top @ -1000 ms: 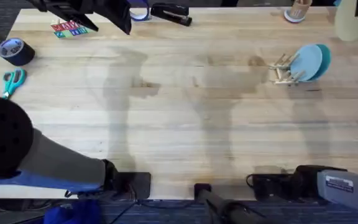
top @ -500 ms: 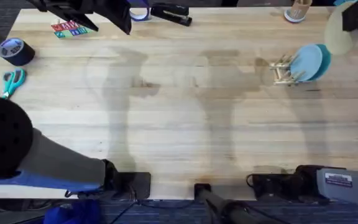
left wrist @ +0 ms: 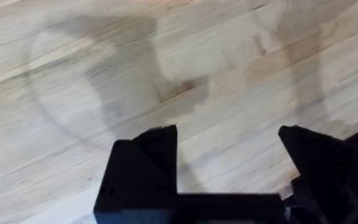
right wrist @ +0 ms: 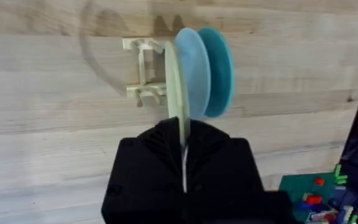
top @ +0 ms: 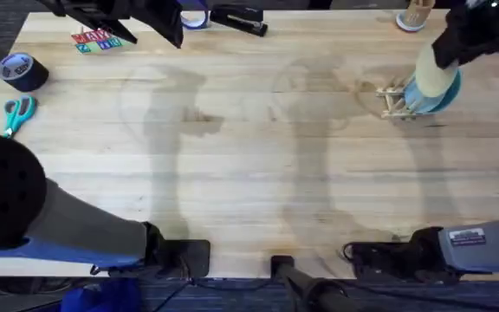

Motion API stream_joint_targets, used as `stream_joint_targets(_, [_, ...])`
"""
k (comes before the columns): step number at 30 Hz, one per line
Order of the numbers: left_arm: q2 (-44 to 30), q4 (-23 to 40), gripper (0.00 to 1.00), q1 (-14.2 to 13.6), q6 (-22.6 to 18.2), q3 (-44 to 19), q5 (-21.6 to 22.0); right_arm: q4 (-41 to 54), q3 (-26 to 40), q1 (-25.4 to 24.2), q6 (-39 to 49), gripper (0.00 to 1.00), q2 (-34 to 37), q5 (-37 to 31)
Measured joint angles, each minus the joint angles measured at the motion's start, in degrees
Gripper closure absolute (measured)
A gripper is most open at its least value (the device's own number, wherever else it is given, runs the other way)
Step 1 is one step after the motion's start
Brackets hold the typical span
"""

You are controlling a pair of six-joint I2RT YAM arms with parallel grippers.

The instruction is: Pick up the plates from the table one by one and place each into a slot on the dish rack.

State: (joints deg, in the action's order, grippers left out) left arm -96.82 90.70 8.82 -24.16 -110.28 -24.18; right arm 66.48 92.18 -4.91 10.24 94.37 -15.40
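right claw (right wrist: pixel 184 146) moved over dish rack (top: pixel 393 98) | grips cream plate (right wrist: pixel 178 87) upright

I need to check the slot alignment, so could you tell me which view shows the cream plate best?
The right wrist view: the cream plate stands edge-on in the right gripper, beside the blue plate in the rack. Overhead, the arm partly covers it.

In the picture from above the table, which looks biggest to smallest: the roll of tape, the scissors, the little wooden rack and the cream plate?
1. The cream plate, though it is held above the table, nearer the camera, which enlarges it.
2. The roll of tape.
3. The scissors and the dish rack look about alike; the plates partly hide the rack, so I would not rank them.
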Motion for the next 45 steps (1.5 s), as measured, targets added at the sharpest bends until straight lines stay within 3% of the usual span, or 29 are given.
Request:
stream_joint_targets(26, [0.0, 0.0, 0.008, 0.0, 0.0, 0.0, 0.0, -0.9, 0.0, -1.6, -0.7, 0.966, 10.4, 0.4])
stream_joint_targets(32, [0.0, 0.0, 0.008, 0.0, 0.0, 0.0, 0.0, -0.9, 0.0, -1.6, -0.8, 0.815, 10.4, 0.4])
stream_joint_targets(45, [0.0, 0.0, 0.008, 0.0, 0.0, 0.0, 0.0, -0.9, -0.1, -1.6, -0.8, 0.800, 9.7, 0.4])
